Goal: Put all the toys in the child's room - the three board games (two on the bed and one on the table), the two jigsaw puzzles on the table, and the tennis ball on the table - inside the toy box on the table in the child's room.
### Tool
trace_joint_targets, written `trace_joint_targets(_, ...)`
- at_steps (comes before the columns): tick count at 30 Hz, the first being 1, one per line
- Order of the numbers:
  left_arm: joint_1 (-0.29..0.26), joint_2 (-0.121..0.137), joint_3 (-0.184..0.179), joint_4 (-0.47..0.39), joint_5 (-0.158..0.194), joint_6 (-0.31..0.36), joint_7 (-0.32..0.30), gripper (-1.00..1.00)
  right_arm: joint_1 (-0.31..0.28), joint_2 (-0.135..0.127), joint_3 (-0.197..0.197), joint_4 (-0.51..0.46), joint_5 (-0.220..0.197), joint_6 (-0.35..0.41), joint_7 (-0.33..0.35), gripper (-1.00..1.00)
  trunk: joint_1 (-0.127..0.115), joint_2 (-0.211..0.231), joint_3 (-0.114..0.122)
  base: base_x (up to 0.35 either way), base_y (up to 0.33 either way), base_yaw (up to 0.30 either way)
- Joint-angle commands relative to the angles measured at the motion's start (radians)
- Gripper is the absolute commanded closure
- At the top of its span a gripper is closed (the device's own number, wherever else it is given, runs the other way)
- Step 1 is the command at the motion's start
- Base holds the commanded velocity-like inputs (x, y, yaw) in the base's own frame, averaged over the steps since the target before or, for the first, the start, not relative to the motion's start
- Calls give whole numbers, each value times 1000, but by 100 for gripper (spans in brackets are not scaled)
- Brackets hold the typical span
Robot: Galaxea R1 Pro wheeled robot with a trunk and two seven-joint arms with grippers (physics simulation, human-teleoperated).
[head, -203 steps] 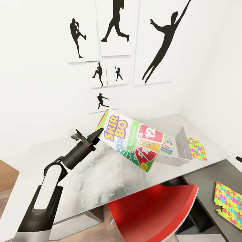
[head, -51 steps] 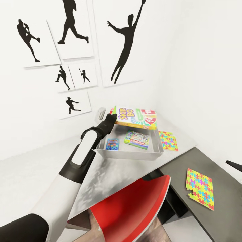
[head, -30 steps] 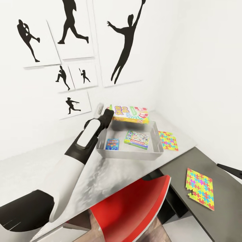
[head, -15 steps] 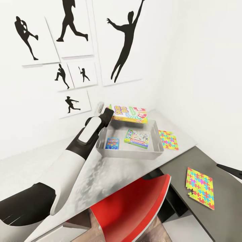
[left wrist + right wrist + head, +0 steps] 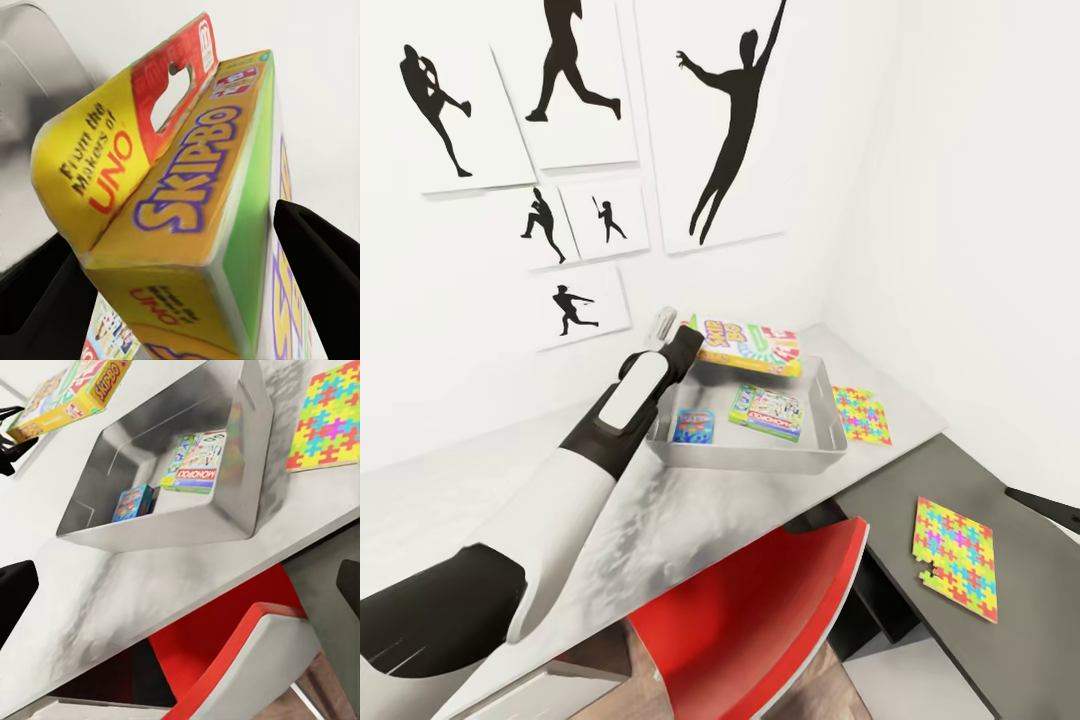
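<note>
Gripping the Skip-Bo box (image 5: 748, 347), left gripper (image 5: 682, 340) hovers over toy box (image 5: 760, 458).

The yellow box (image 5: 196, 225) reads "SKIPBO" ("From the Makers of UNO"); the green-edged box (image 5: 196, 460) reads "MONOPOLY".

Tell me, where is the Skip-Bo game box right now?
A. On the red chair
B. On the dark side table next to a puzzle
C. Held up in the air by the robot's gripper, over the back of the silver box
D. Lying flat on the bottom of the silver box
C. The left gripper clamps the Skip-Bo box by its end, and it hangs above the toy box rather than resting inside with the Monopoly box.
</note>
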Motion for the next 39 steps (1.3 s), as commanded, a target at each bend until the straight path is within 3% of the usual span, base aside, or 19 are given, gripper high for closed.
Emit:
trace_joint_targets(1, 1, 0, -2, -1, 0, 3, 6, 100, -1, 0, -1, 0, 3, 3, 5, -100, 1, -2, -2, 0, 0, -94)
trace_joint_targets(11, 11, 3, -59, -1, -1, 3, 7, 100, -1, 0, 0, 0, 2, 5, 7, -100, 1, -2, -2, 0, 0, -205)
trace_joint_targets(27, 24, 11, -57, -8, 0, 2, 7, 100, 0, 0, 3, 0, 3, 2, 8, -100, 1, -2, -2, 0, 0, -54)
trace_joint_targets(39, 25, 16, -52, -5, 0, -42, 16, 100, 0, 0, 4, 0, 3, 2, 8, -100, 1, -2, -7, 0, 0, -4)
